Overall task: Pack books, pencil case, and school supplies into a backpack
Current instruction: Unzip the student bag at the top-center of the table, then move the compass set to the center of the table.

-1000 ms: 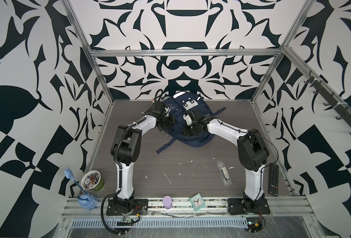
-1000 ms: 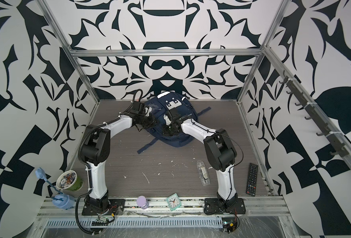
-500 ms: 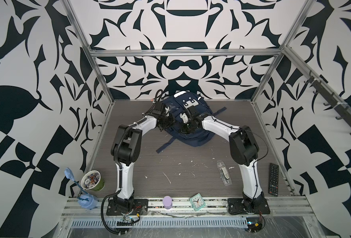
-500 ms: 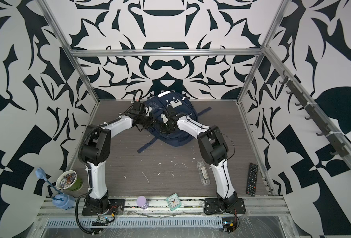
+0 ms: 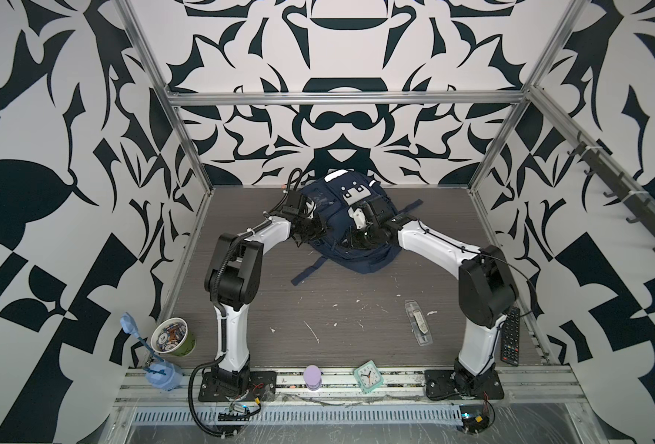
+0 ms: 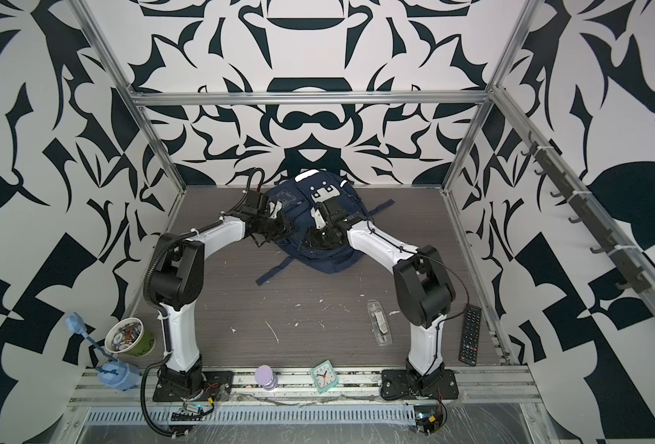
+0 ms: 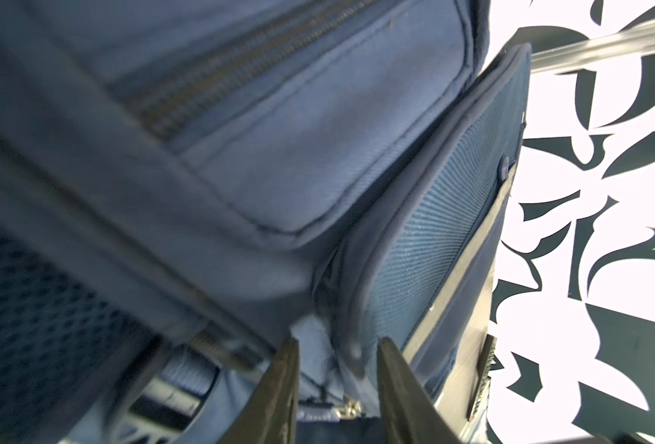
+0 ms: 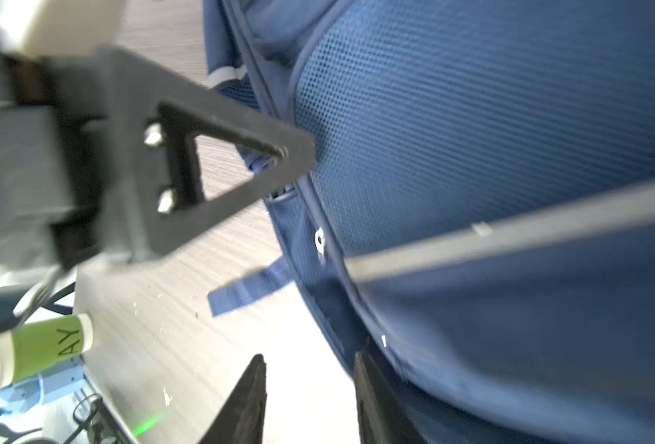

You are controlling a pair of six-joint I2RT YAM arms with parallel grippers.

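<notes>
The school supplies packet [image 5: 418, 323] lies on the desk [image 5: 318, 300], well apart from both tools and toward the robot's base. Its long axis runs near to far. The right arm [image 5: 433, 246] is nearer. The left tool [image 7: 337, 346] and the right tool [image 8: 308, 359] are at the backpack [image 5: 372, 257], fingers apart, gripping nothing.

Backpack [image 5: 360, 246] obstructs the table [image 5: 318, 300] at 12 o'clock. Centre passable. Clear packet [image 5: 417, 322] lies at 4 o'clock, remote [image 5: 509, 336] beyond it at the edge, cup [image 5: 172, 339] at 8 o'clock.

A lab test cell: patterned walls [image 5: 337, 57], aluminium frame [image 5: 337, 99].
</notes>
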